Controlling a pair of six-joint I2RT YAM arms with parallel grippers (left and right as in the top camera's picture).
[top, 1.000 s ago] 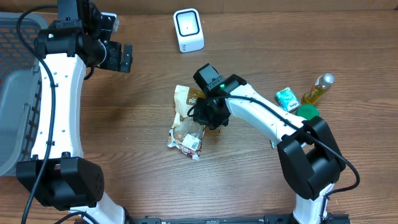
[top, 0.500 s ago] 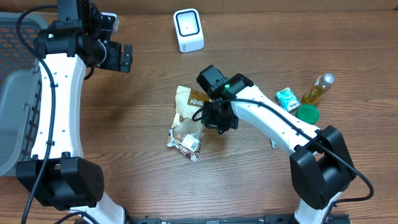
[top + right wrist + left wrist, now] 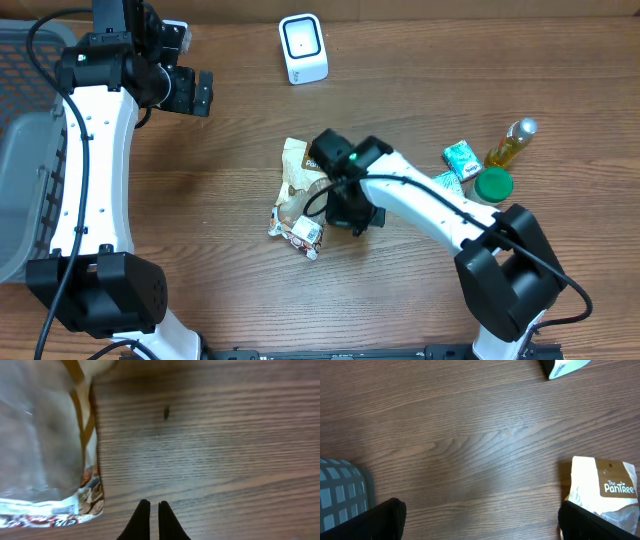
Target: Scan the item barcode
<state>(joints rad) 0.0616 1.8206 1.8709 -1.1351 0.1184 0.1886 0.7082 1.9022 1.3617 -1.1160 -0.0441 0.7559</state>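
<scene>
Crinkled snack bag [image 3: 298,200], tan top, clear middle; its "The PanTree" print is readable only from the left wrist. Right gripper [image 3: 150,519] is pinched closed on nothing, just right of the bag. Left gripper [image 3: 485,522] is spread wide, empty.

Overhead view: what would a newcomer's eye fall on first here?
The crumpled snack bag lies in the middle of the table, and the right gripper is shut beside the bag's right edge, holding nothing. The white scanner stands apart at the top of the view. At the right, a green-lidded jar and a yellow bottle sit close together.
</scene>
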